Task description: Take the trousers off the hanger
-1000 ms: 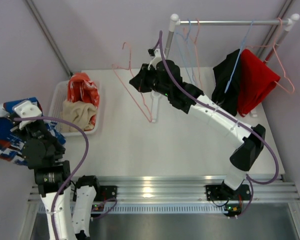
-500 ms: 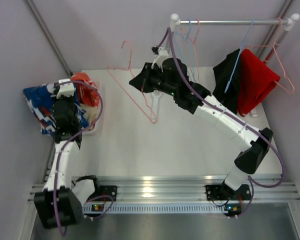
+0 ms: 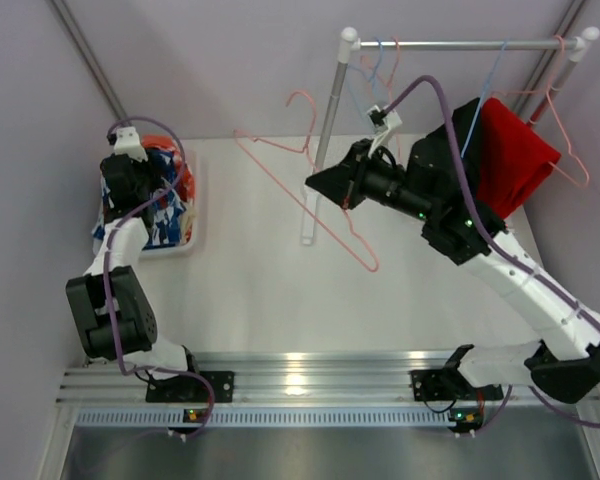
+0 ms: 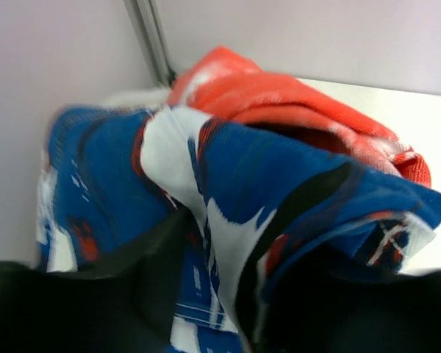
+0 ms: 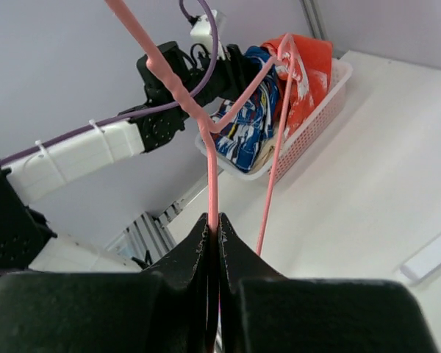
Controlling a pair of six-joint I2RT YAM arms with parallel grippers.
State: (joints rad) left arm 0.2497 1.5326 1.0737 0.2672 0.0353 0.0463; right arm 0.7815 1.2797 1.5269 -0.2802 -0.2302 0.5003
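Right gripper (image 3: pixel 342 187) is clamped on the pink hanger (image 3: pixel 325 210), held clear of the rail (image 3: pixel 460 44). Left gripper (image 3: pixel 150 190) is at the basket (image 3: pixel 192 220) with the blue patterned trousers (image 4: pixel 228 191) between its fingers; whether it grips them cannot be determined. Black trousers (image 3: pixel 448 150) and red trousers (image 3: pixel 510 160) hang from the rail.

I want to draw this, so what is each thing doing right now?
left gripper: fingers around blue trousers, whether gripping cannot be determined
blue trousers: between left gripper's fingers, partly in basket
right gripper: shut on pink hanger
pink hanger: empty, off the rail
red trousers: hanging from rail
black trousers: hanging from rail
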